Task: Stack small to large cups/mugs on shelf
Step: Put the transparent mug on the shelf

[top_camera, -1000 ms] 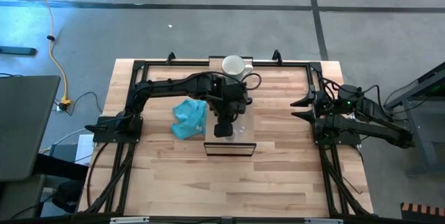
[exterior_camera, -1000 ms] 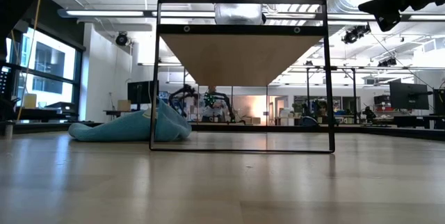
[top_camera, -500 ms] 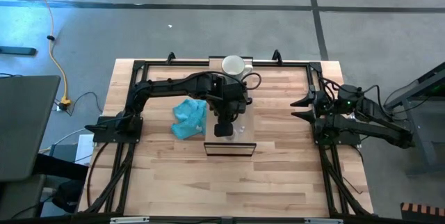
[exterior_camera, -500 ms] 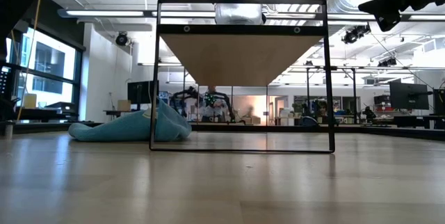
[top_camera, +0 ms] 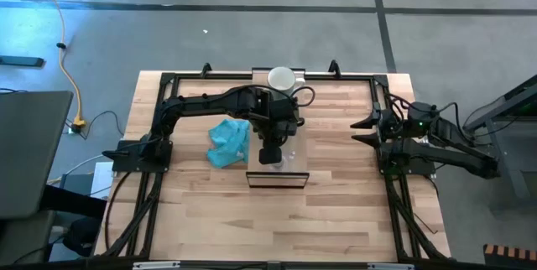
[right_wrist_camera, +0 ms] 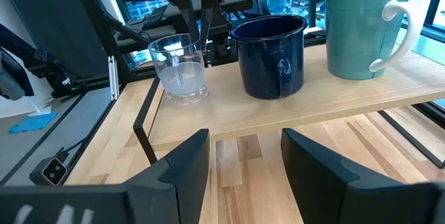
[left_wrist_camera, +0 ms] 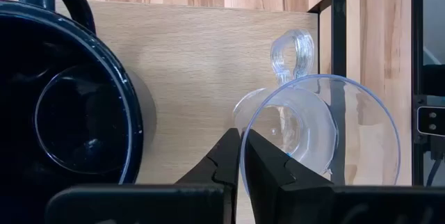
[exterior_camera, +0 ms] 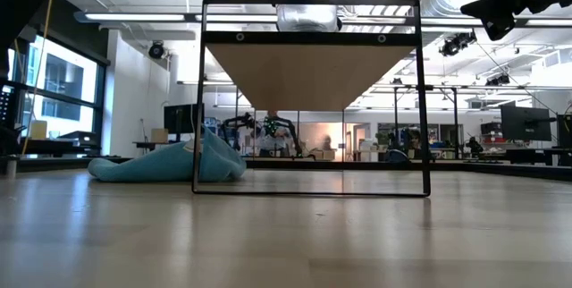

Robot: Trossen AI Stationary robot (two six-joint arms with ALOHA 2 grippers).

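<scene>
A clear glass cup (right_wrist_camera: 181,67) stands at one end of the shelf (right_wrist_camera: 292,109), with a black mug (right_wrist_camera: 271,56) just beside it and a teal mug (right_wrist_camera: 365,26) beyond that, so the three run small to large in a row. The left gripper (left_wrist_camera: 240,161) is shut on the glass cup's rim, one finger inside and one outside; the cup appears to rest on the shelf, though the contact is hard to confirm. The step in hand looks like setting down the smallest cup, the last of the row. Next, the fingers need to open and lift straight up, clear of the rim, without tipping the cup or nudging the black mug. The right gripper (right_wrist_camera: 240,161) waits with its jaws open at the table's right side.
</scene>
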